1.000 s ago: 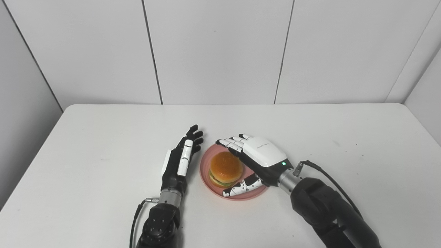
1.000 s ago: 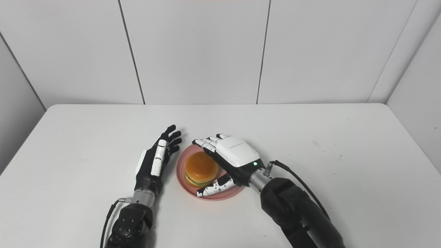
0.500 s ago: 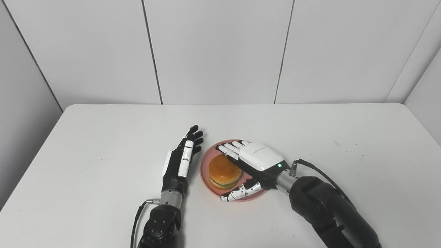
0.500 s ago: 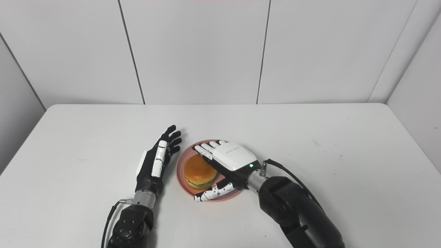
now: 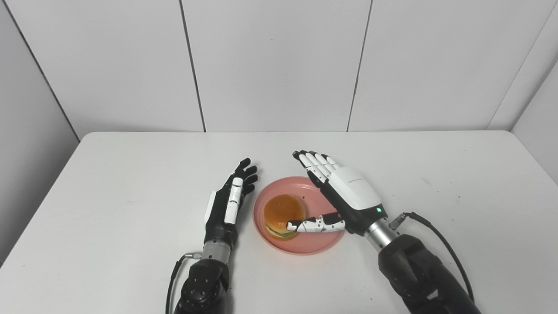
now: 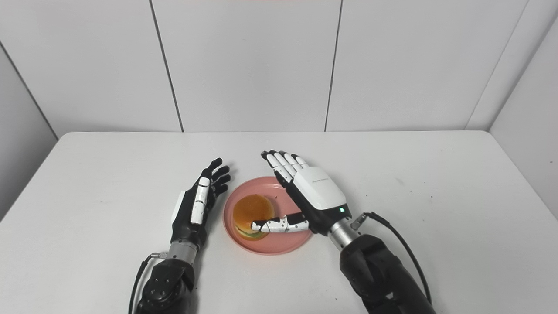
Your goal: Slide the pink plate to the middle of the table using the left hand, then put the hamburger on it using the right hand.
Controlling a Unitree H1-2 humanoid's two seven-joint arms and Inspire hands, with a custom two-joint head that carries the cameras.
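Bright, even overhead light; soft faint shadows, sharp focus throughout.

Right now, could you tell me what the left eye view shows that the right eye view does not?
Only the left eye view: a wider strip of the left wall. Only the right eye view: a wider strip of the right wall. Both: the burger on the plate, the open right hand with its thumb at the burger's side, and the open left hand beside the plate.

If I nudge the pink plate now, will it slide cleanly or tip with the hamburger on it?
The pink plate looks low and wide on the smooth table, so it will probably slide rather than tip. The hamburger sits left of centre and may shift.
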